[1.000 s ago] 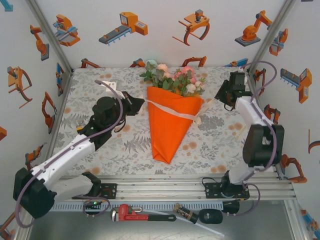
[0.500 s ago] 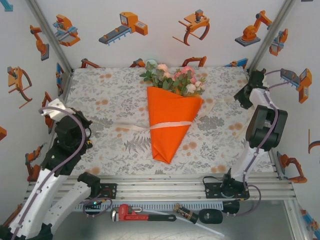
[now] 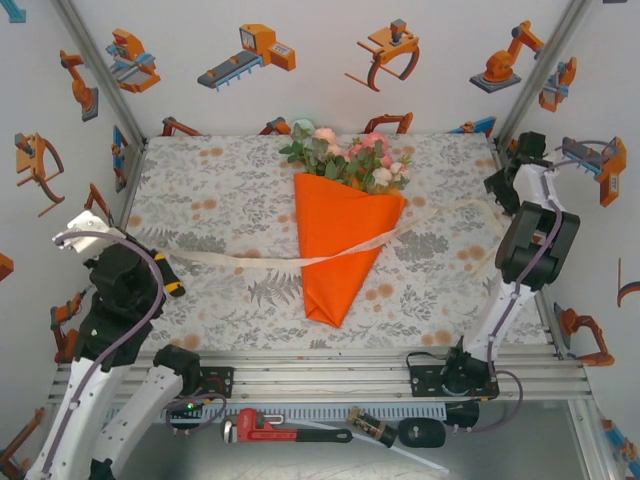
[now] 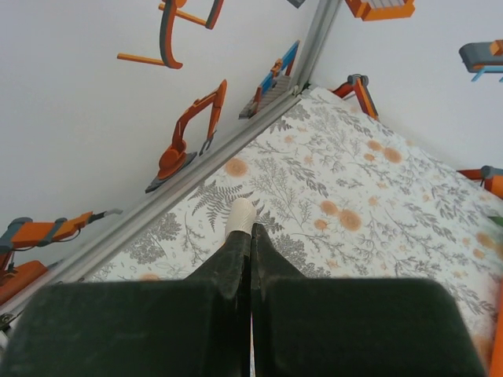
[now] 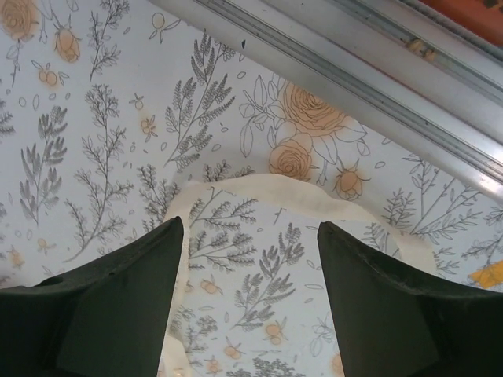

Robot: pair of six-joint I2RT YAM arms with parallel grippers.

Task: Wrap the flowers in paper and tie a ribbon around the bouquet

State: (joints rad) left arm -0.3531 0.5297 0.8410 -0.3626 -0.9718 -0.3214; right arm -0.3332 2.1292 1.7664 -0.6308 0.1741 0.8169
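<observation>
Lying mid-counter [image 3: 200,200], the bouquet [image 3: 335,240] points its orange paper [image 3: 330,285] tip toward 6 o'clock and its flowers [image 3: 350,155] toward 12 o'clock, so the wrapping looks done. The ribbon [image 3: 250,258] runs in one long line over the cone, from about 8 o'clock up to about 2 o'clock, with no knot visible. The left end effector [image 4: 241,228], far out at 8 o'clock, is clenched on the ribbon's end. A cream tip pokes out between its closed fingers, and the arm sits wide, seemingly to draw the strip taut across the paper. The right end effector [image 5: 250,228], near the wall at 2 o'clock, is released, its fingers spread above a slack curl of ribbon resting on the floral cloth and touching neither finger. Tying seems barely begun. The strip crosses the cone's front, and I cannot tell whether it passes beneath.
</observation>
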